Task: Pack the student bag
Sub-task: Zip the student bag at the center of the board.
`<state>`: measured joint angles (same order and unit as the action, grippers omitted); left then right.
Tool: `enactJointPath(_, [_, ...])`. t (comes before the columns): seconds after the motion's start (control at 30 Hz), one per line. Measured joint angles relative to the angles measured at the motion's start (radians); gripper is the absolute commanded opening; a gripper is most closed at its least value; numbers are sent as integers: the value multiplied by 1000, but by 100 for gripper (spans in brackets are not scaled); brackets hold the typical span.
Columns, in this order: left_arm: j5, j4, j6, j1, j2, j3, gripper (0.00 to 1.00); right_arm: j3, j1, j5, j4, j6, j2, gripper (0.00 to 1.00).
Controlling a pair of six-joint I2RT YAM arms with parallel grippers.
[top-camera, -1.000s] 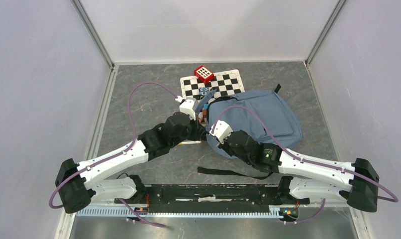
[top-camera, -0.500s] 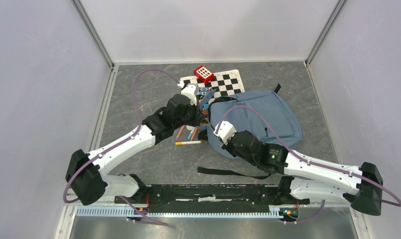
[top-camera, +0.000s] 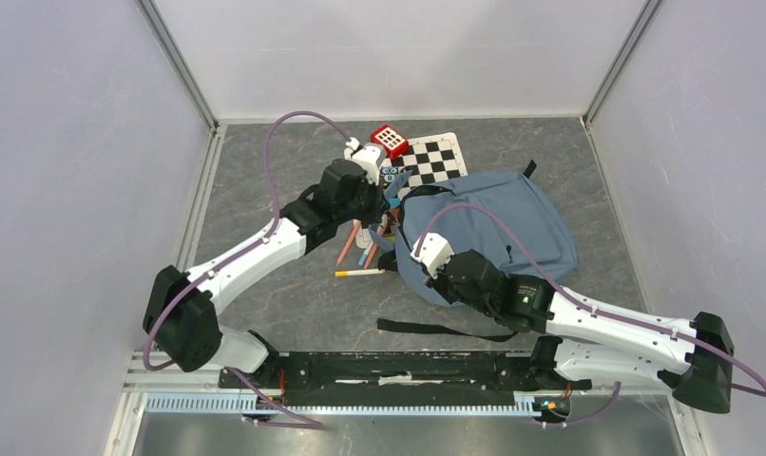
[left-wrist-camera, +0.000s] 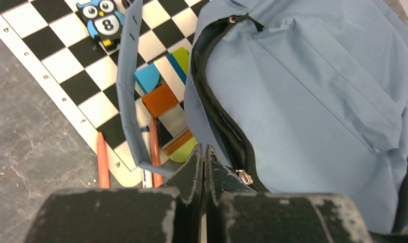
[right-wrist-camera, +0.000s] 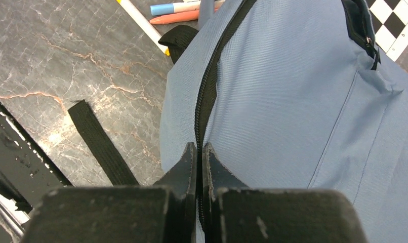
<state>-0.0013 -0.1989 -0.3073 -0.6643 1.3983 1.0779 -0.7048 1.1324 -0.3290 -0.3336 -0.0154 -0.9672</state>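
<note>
Bright even light, faint soft shadows

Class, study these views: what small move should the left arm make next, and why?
Probably draw the left fingers further back, away from the zipper of the student bag. They are shut right by its zipper pull, the right fingers are shut at the seam, and pencils and blocks lie outside.

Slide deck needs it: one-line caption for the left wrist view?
Shut left claw at the student bag zipper, beside the pull; owl toy and coloured blocks on the checkerboard mat.
</note>
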Motion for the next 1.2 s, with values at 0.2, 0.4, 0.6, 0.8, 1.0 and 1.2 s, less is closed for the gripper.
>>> enactJointPath(0.2, [9, 9, 58, 26, 85, 63, 2, 0, 0, 35, -37, -11, 23, 0])
enactJointPath(0.4, [39, 26, 97, 60, 193, 149, 2, -1, 0, 67, -89, -31, 51, 0])
enactJointPath(0.6, [72, 47, 118, 72, 275, 221, 2, -2, 0, 82, -118, -49, 70, 0])
enactJointPath(0.8, [128, 79, 120, 81, 299, 229, 2, -27, 1, 67, -153, -68, 70, 22])
enactJointPath(1.0, [211, 203, 119, 107, 229, 110, 2, -126, 12, -42, -198, -150, 46, 79])
enactJointPath(1.2, [255, 246, 118, 113, 176, 52, 2, -212, -7, -114, -101, -151, -55, 87])
